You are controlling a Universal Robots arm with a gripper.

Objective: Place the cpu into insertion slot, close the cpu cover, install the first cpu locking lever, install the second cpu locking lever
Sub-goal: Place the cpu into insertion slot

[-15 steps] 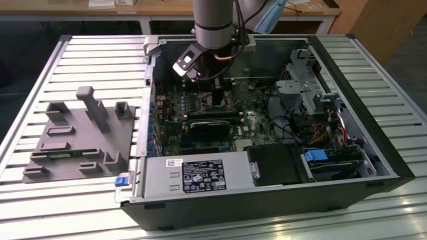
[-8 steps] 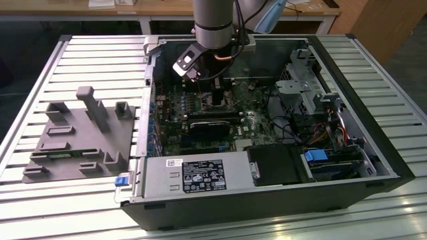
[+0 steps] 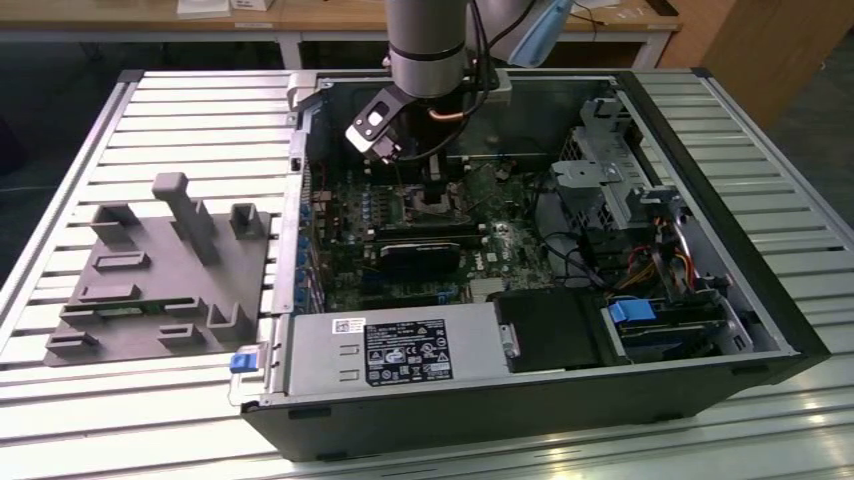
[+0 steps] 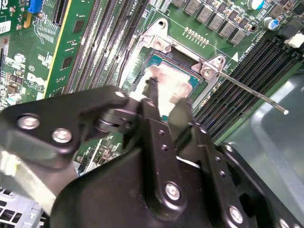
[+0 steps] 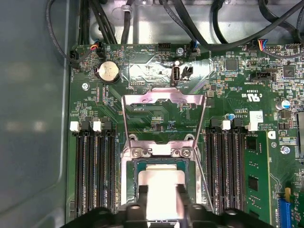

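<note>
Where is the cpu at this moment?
In the first wrist view the cpu lies in the insertion slot, right at the claw, with the raised cpu cover beside it and memory slots on either side.

The grey cylindrical metal robot arm (image 3: 427, 40) stands vertical, reaching straight down from above. At its lower end the black metal claw (image 3: 438, 192) points downward, and in the second wrist view its dark bolted links (image 4: 164, 156) angle inward toward the tip.

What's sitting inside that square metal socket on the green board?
The cpu, pale silvery top up, lies in the insertion slot; the cpu cover is open. The gripper hides part of the chip, and whatever is beneath it is covered.
</note>
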